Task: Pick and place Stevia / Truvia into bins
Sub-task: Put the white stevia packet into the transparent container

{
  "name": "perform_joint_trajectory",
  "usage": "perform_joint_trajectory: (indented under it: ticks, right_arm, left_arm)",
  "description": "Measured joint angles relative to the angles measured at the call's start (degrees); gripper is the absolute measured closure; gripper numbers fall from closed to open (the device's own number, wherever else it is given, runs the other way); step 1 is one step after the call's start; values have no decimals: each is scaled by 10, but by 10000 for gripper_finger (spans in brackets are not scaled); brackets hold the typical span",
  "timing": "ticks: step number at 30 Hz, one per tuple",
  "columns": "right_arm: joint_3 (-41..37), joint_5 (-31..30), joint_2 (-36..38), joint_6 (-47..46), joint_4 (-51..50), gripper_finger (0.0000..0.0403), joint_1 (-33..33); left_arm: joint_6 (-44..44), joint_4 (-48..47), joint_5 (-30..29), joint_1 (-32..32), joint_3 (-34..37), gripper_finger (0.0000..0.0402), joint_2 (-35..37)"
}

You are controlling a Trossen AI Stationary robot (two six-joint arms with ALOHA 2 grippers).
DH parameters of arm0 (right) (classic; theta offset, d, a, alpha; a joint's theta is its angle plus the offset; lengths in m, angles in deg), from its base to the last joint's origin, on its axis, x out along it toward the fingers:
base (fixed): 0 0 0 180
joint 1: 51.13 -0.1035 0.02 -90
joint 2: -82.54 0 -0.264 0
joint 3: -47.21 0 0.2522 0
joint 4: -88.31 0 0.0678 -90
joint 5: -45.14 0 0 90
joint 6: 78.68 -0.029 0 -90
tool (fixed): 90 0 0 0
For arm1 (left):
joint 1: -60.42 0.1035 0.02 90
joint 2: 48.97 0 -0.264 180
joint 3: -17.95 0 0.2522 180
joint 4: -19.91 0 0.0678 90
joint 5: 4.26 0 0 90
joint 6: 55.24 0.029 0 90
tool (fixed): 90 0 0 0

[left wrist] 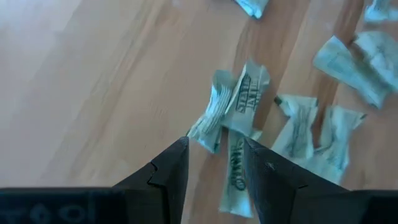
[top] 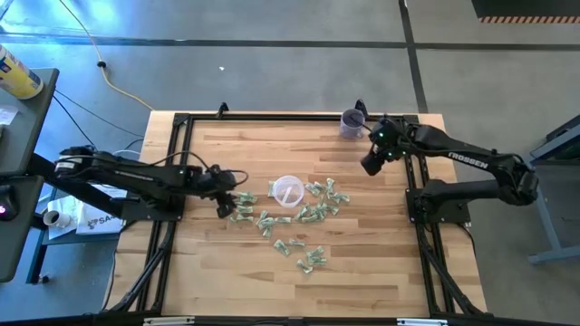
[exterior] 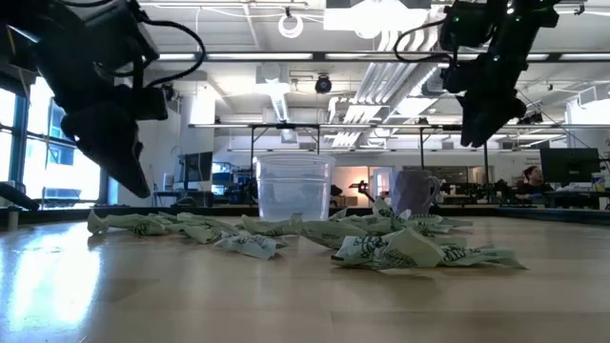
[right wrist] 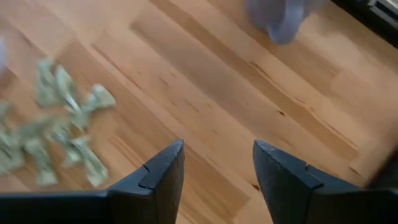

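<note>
Your pale wooden plank worktop point(top: 299, 281) carries everything, framed by black rails so both dark arms can reach its middle. Your left arm stretches in low from its side, and the left gripper point(top: 224, 206) hangs just above the near edge of the packet scatter, tilted down toward it. In its wrist view the fingers point(left wrist: 171, 171) stand spread with nothing between them, straddling a green-and-white paper packet point(left wrist: 235, 180) that lies flat below. That looks like a line-up for a pinch, not a grip yet.

Your right arm sits back by the far corner. The right gripper point(top: 372, 164) hovers high over bare wood, fingers point(right wrist: 163, 171) parted and empty, well apart from the packets. It reads as waiting, kept clear of the left arm's path.

The purple handled mug point(top: 352, 123) stands at the far edge, out of play. The low, round, translucent whitish plastic cup point(top: 287, 191) sits upright mid-worktop, right beside the packets, so each carry is short.

The small crumpled green-and-white Stevia packets point(top: 308, 217) lie loose on the wood around the cup's left, near and right sides. I can't tell whether any sit inside.
</note>
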Motion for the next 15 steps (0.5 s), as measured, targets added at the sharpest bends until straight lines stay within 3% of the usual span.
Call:
perform_joint_trajectory:
  ticks: [5,10,15]
  right_arm:
    - [0,-3,0,33,-3,209,-7]
    - [0,-12,0,40,-8,207,-7]
    - [0,-13,0,40,-12,209,-7]
  left_arm:
    - [52,14,22,53,-24,218,-46]
    - [139,20,116,123,-38,218,-67]
    - [195,18,177,152,-38,218,-74]
